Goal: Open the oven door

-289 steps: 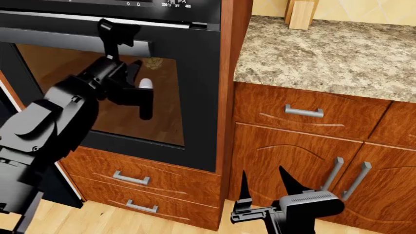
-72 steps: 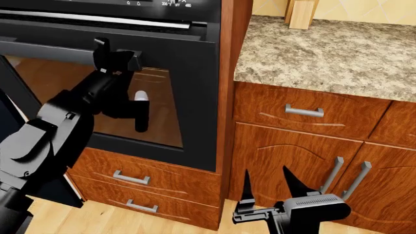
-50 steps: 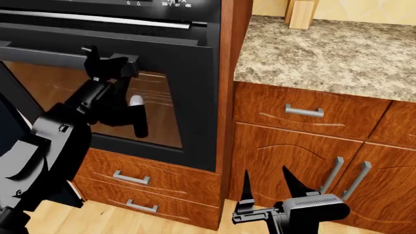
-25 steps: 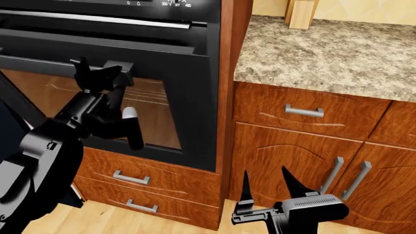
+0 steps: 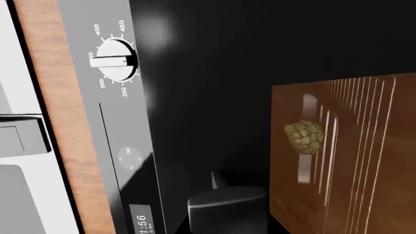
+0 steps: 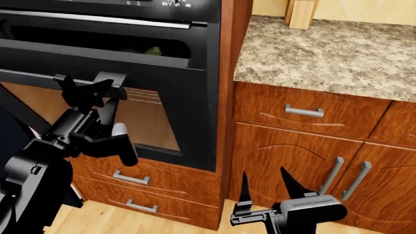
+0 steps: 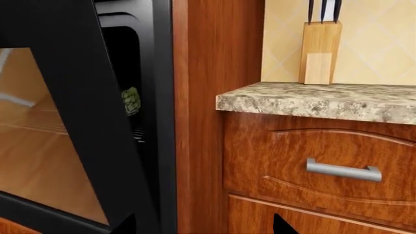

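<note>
Now left gripper (image 6: 85, 90) squeezes the handle of the oven door (image 6: 188, 112) | door tipped partly open | right gripper (image 6: 266, 187) spread wide, holding nothing

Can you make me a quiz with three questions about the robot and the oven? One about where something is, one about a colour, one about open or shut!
1. Where is the knife block?
A. on the floor
B. on the counter
C. in the oven

2. What colour is the counter drawer's handle?
A. silver
B. red
C. green

3. How is the oven door?
A. shut tight
C. taken off
B. tilted partly open

Answers:
1 B: the right wrist view shows the block standing on the stone counter by the wall.
2 A: the bar on the wooden drawer is silver-grey.
3 B: the door's top leans out from the oven, leaving a dark gap, with the left gripper at the door's handle.
</note>
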Available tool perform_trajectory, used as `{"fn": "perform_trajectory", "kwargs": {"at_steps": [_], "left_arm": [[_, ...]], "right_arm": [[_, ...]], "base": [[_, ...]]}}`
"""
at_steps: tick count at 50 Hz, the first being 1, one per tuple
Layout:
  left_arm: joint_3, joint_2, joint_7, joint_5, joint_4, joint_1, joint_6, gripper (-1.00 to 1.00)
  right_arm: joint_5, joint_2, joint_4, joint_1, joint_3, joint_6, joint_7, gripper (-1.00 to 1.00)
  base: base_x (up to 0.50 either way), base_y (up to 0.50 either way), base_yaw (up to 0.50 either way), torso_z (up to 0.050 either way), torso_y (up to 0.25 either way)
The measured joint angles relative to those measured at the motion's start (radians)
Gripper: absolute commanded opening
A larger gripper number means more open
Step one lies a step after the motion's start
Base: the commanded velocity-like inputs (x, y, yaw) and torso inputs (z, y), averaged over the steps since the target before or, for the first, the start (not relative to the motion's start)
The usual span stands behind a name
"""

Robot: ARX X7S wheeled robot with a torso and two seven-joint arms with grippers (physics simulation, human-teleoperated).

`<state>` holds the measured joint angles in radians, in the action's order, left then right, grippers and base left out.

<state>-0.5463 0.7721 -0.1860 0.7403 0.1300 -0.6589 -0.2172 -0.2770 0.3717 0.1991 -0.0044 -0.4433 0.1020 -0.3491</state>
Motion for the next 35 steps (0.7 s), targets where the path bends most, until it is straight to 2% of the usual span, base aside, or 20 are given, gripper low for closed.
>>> {"fn": "perform_trajectory", "kwargs": {"at_steps": [35], "left_arm": [[0.092,0.067,0.087,-0.045,0.164,0.219,-0.068,-1.00]], "right_arm": [[0.004,0.003,0.002,0.001,-0.012,-0.001,-0.008,1.00]], "base": [[0.00,0.00,0.00,0.002,0.008]]}}
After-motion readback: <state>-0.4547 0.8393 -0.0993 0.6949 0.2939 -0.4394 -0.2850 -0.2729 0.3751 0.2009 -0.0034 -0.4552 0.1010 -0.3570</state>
